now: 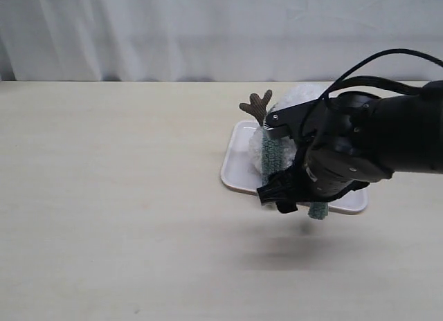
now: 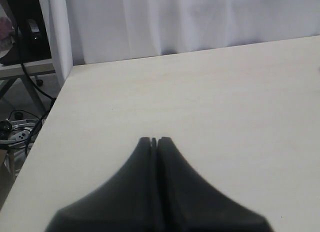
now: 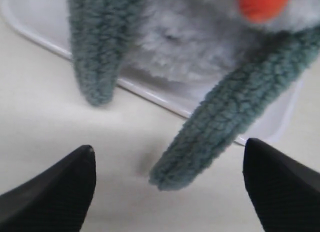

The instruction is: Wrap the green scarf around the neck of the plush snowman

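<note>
The white plush snowman (image 1: 294, 99) lies on a white tray (image 1: 239, 162), one brown twig arm (image 1: 257, 105) sticking up; its orange nose (image 3: 262, 3) shows in the right wrist view. The green scarf (image 1: 271, 155) is draped over it, and its two rounded ends (image 3: 97, 57) (image 3: 210, 142) hang over the tray's front rim onto the table. My right gripper (image 3: 167, 164) hovers open just in front of these ends, nothing between its fingers; the arm hides most of the snowman and its neck. My left gripper (image 2: 154, 140) is shut and empty over bare table, out of the exterior view.
The tray rim (image 3: 150, 94) runs under the scarf ends. A white curtain (image 1: 208, 30) backs the table. In the left wrist view the table's edge (image 2: 45, 122) drops to cables and a stand on the floor.
</note>
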### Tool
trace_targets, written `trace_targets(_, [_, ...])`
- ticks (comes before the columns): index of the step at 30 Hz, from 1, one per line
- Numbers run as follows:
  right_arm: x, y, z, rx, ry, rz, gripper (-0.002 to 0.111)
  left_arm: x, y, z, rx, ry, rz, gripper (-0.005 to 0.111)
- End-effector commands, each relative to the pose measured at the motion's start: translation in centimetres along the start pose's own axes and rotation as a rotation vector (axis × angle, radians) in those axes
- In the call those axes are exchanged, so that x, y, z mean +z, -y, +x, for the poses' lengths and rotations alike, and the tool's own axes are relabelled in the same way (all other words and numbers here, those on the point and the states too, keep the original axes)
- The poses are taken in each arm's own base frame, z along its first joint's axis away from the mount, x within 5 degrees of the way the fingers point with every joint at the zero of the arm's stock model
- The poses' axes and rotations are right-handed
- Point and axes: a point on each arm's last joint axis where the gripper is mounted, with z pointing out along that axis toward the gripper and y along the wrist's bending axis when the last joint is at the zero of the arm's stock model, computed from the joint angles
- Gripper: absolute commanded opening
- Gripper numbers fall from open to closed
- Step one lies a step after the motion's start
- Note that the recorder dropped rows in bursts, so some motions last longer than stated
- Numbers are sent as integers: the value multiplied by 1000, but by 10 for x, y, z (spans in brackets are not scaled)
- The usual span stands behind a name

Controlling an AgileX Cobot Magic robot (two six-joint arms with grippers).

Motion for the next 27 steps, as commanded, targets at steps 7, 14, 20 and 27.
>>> trace_targets(7, [17, 19, 6, 71, 31, -40, 76, 0, 0, -1, 1, 13, 8, 0])
trace_targets(14, [32, 14, 11, 35, 25, -46, 64, 0, 0, -1, 1, 13, 8, 0])
trace_targets(20, [46, 12, 13, 15, 19, -12, 47, 0, 0, -1, 1, 13, 8, 0])
trace_targets(27, [47, 6, 11, -4, 55, -75, 22, 0, 0, -1, 1, 13, 8, 0])
